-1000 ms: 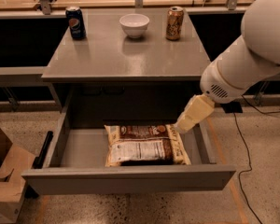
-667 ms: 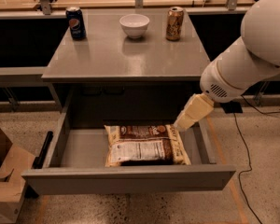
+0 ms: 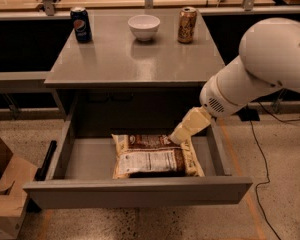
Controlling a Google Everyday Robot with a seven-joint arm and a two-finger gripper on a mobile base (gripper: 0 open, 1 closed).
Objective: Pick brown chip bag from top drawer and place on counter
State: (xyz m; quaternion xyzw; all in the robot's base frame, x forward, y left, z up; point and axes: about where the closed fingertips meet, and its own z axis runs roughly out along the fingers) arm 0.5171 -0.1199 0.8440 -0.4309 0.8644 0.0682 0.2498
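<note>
The brown chip bag (image 3: pixel 155 156) lies flat on the floor of the open top drawer (image 3: pixel 87 159), right of its middle, with the white label panel facing up. My gripper (image 3: pixel 177 136) reaches down from the right into the drawer. Its tip is at the bag's upper right edge, touching it or just above it. The white arm (image 3: pixel 260 69) comes in from the right side. The grey counter (image 3: pixel 135 54) is above the drawer.
On the counter stand a blue Pepsi can (image 3: pixel 81 24) at the back left, a white bowl (image 3: pixel 144 27) at the back middle and a brown can (image 3: pixel 187 25) at the back right. A cardboard box (image 3: pixel 5 184) sits on the floor to the left. Cables lie on the floor at right.
My gripper has moved left and slightly down inside the drawer, onto the bag's upper right edge. The bag has not moved.
</note>
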